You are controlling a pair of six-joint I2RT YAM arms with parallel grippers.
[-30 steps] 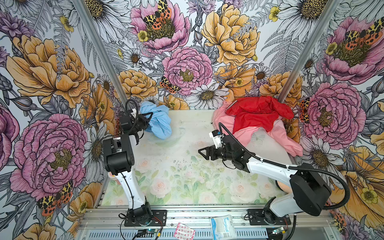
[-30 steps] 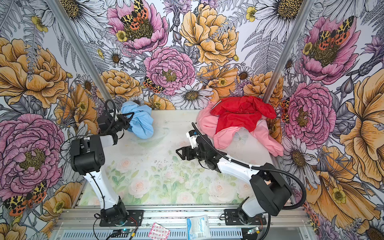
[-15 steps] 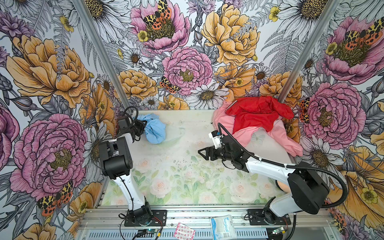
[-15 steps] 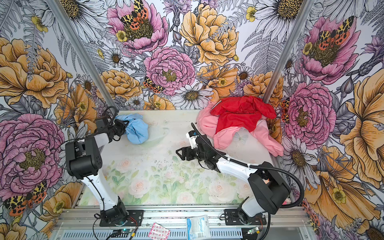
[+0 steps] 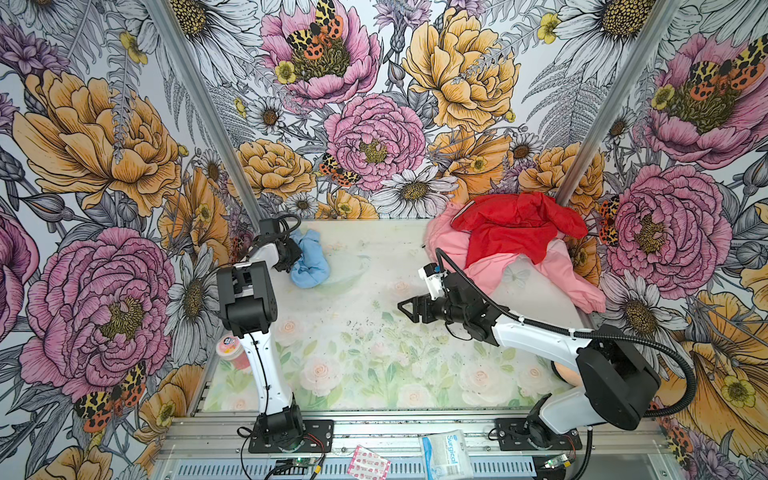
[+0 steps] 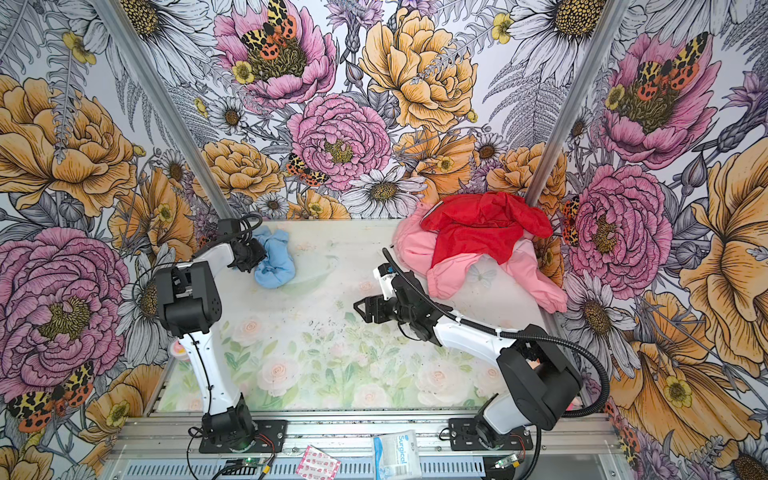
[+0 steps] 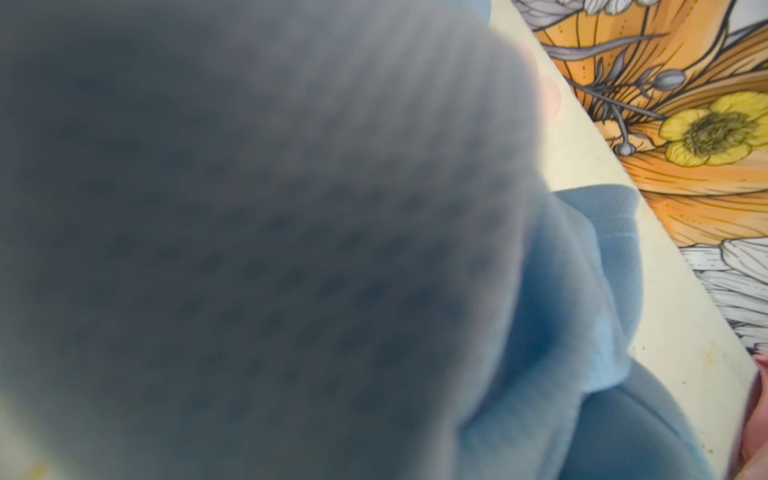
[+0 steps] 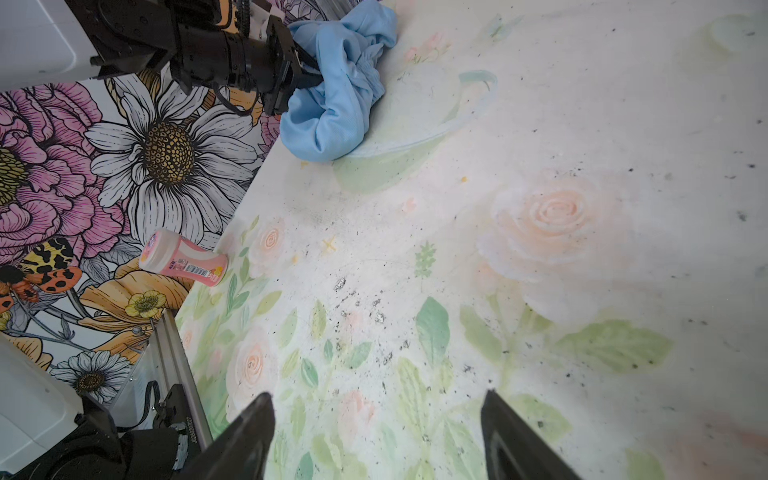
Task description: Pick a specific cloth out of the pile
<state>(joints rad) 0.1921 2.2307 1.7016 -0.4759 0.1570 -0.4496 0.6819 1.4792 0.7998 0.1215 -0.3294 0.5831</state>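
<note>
Sky-blue soft crumpled cloth [image 5: 311, 266], upper left of frame, looks light, limp; left gripper [image 8: 311, 71] apparently pinches a bunched fold, right gripper [image 5: 409, 311] gapes empty.

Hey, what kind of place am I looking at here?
Probably a robot training cell, not a home: a left arm and right arm bolted to an aluminium rail, printed floral wall panels boxing in a table, with a blue cloth and a red and pink pile laid out.
</note>
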